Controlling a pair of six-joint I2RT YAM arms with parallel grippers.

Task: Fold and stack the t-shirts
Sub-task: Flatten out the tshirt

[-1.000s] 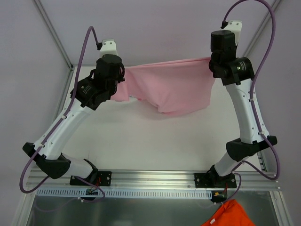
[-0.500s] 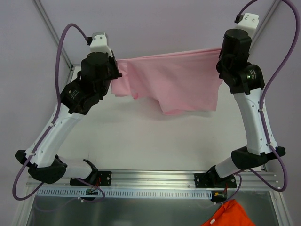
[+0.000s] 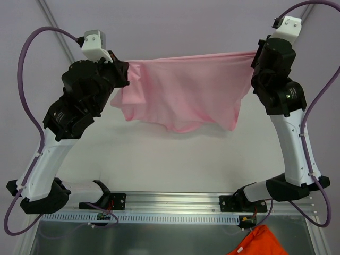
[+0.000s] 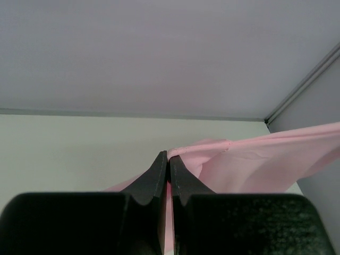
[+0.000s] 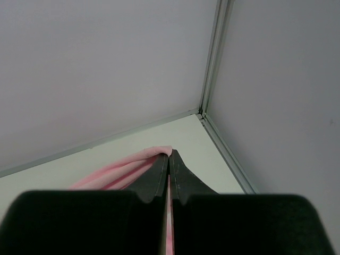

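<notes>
Above the white table (image 3: 175,159), toward twelve o'clock in the overhead view, the pink t-shirt (image 3: 183,95) hangs spread between the two arms, its top edge taut and its lower edge sagging. The left gripper (image 4: 168,158) at ten o'clock and the right gripper (image 5: 170,155) at two o'clock each pinch a top corner with the jaws closed. Pale lilac walls (image 3: 175,26) enclose the table. An orange cloth (image 3: 260,241) lies at five o'clock.
</notes>
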